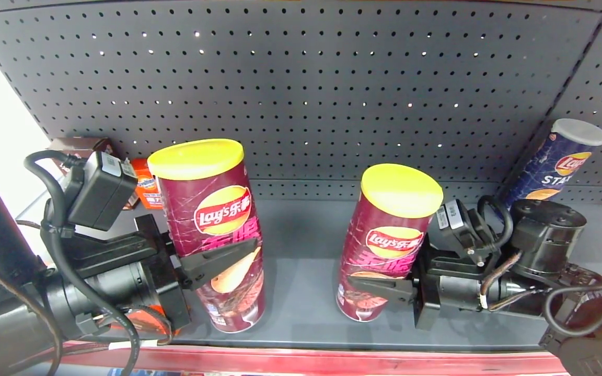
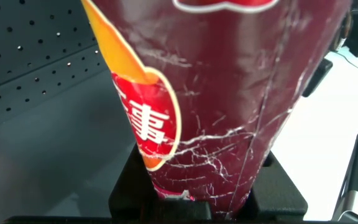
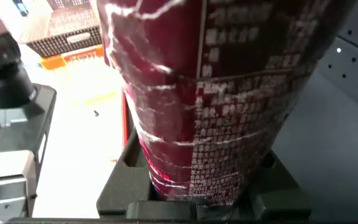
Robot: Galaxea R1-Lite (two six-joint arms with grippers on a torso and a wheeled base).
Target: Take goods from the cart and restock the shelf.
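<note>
— Starting nearest: how do the arms sit?

— Both come in low over the red front lip (image 1: 301,360), forearms roughly level, each from its own side. The left tool (image 1: 225,253) is clamped around the lower half of the left can (image 1: 204,209). The right tool (image 1: 371,277) is clamped low on the right can (image 1: 390,240).

— And the cans' long axes?

— The left can stands nearly upright, yellow lid up, base close to the front edge of the shelf (image 1: 301,292) (whether it touches the shelf I cannot tell). The right can leans, its lid tipped toward the robot's right, its base low over the shelf too.

— Room around them?

— Bare grey shelf lies between the two cans and behind both, back to the pegboard (image 1: 301,78). Farther back on the left, an orange box (image 1: 149,189) and a brown box (image 1: 79,146) sit near the pegboard, behind the left can. At the far right a blue can (image 1: 554,167) stands at the back, beyond the right arm's wrist.
</note>
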